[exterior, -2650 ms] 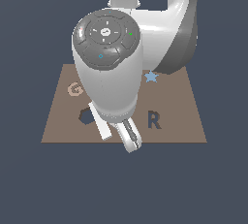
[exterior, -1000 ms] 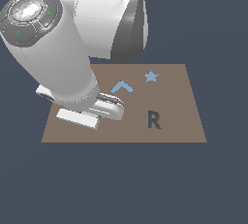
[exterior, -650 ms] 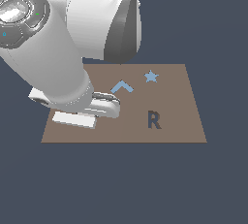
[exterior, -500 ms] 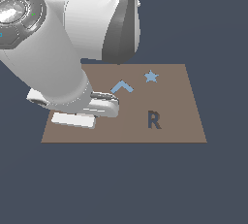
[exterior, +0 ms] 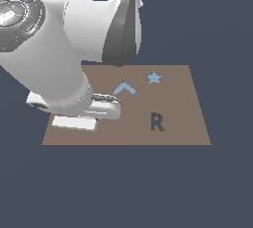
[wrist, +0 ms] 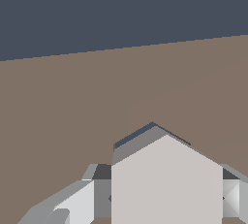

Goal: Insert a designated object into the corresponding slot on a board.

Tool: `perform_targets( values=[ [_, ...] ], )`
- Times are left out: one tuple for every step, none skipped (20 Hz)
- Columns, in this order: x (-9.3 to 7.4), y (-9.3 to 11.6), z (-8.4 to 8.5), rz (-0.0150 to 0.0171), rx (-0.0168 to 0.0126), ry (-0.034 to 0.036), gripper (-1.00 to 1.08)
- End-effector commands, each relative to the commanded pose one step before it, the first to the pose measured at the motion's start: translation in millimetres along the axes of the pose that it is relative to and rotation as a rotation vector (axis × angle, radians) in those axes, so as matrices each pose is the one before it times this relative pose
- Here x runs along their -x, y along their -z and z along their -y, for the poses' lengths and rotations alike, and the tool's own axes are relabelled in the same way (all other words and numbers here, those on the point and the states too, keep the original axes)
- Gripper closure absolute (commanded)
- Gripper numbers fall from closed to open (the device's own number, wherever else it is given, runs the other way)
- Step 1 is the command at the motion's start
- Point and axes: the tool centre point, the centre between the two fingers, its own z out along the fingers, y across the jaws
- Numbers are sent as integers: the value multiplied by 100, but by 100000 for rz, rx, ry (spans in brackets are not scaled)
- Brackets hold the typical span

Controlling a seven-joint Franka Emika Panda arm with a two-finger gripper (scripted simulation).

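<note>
The big white arm bends low over the brown board (exterior: 178, 128), on the exterior view's left side. In the wrist view the end effector (wrist: 167, 199) has its two fingers (wrist: 72, 203) shut tight on the pale hexagon piece (wrist: 167, 184), one on each side. The piece sits down on the board with a thin dark edge showing behind it. The arm hides the slot. A blue chevron (exterior: 124, 88), a blue star (exterior: 154, 78) and a dark letter R (exterior: 156, 122) show on the board
</note>
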Motion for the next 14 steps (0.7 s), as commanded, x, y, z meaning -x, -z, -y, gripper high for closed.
perform_targets(
  values=[
    [-3, -465, 20, 31, 13, 157, 108],
    [-6, -200, -6, -4, 5, 48, 108],
    [-4, -119, 10, -4, 5, 48, 108],
    [-1, -41, -8, 0, 0, 0, 108],
    [0, 0, 0, 0, 0, 0, -92],
    [0, 0, 0, 0, 0, 0, -92],
    [0, 0, 0, 0, 0, 0, -92],
    [0, 0, 0, 0, 0, 0, -92],
    [0, 0, 0, 0, 0, 0, -92],
    [0, 0, 0, 0, 0, 0, -92],
    [0, 0, 0, 0, 0, 0, -92],
    [0, 0, 0, 0, 0, 0, -92],
    [0, 0, 0, 0, 0, 0, -92],
    [0, 0, 0, 0, 0, 0, -92]
  ],
)
